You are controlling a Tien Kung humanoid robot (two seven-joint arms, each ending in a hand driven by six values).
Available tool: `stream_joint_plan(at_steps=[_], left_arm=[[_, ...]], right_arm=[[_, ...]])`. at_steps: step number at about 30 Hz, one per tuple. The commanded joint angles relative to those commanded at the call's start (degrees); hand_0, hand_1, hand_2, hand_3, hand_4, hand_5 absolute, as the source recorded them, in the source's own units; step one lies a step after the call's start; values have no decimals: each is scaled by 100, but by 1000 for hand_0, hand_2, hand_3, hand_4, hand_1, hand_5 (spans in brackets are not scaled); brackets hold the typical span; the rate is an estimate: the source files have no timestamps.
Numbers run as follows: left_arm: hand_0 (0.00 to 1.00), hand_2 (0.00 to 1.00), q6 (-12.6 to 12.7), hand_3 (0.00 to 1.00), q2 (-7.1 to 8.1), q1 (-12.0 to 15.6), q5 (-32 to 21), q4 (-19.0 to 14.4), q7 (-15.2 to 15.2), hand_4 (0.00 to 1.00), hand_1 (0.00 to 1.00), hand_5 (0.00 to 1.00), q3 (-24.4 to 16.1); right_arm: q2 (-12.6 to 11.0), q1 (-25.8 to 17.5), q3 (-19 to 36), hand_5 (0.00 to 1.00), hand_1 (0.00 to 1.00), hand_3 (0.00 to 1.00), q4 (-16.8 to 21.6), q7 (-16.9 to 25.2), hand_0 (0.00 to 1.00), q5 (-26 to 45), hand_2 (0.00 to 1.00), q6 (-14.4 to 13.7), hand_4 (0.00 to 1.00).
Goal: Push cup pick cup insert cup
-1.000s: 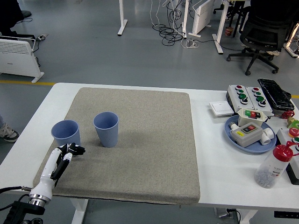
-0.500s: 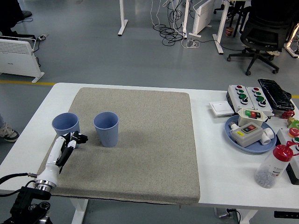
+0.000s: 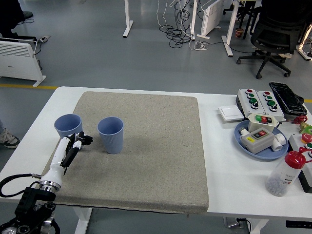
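Judging by looks, both blue cups are light and tippy: your left hand [image 3: 78,142], fingers loosely curled and empty, sits against the left cup [image 3: 68,127]. Push low on its wall, then grip the right cup [image 3: 110,134] mid-body.

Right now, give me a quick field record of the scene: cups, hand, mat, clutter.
left cup: blue, upright, at the mat's left edge
right cup: blue, upright, on the mat, apart from the left cup
left hand: at the left cup's near side, holds nothing; contact unclear
right hand: not in view
mat: grey, covers most of the table
clutter: blue dish with button boxes and a red-capped bottle, far right
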Motion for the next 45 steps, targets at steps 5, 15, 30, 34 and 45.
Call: stream_joint_plan(at_steps=[5, 15, 30, 34, 45], left_arm=[[606, 544, -11, 489, 21, 13, 46, -14, 7, 528, 568, 998, -92], [605, 542, -8, 487, 7, 5, 60, 11, -15, 523, 566, 998, -92], [595, 531, 190, 486, 192, 553, 352, -989, -59, 520, 554, 998, -351], [501, 514, 398, 485, 416, 946, 564, -1782, -90, 547, 529, 998, -581], [845, 872, -73, 874, 1101, 519, 2335, -3813, 1268, 853, 827, 696, -985]], right_arm=[[0, 6, 3, 465, 650, 587, 0, 0, 711, -4, 693, -1, 120], [1, 9, 29, 469, 651, 586, 1, -18, 711, -47, 693, 3, 120], [-8, -1, -40, 466, 650, 586, 3, 17, 712, 76, 693, -1, 120], [-9, -27, -74, 466, 651, 586, 3, 40, 712, 154, 692, -8, 120], [-5, -113, -71, 466, 651, 586, 3, 35, 712, 200, 691, -18, 120]])
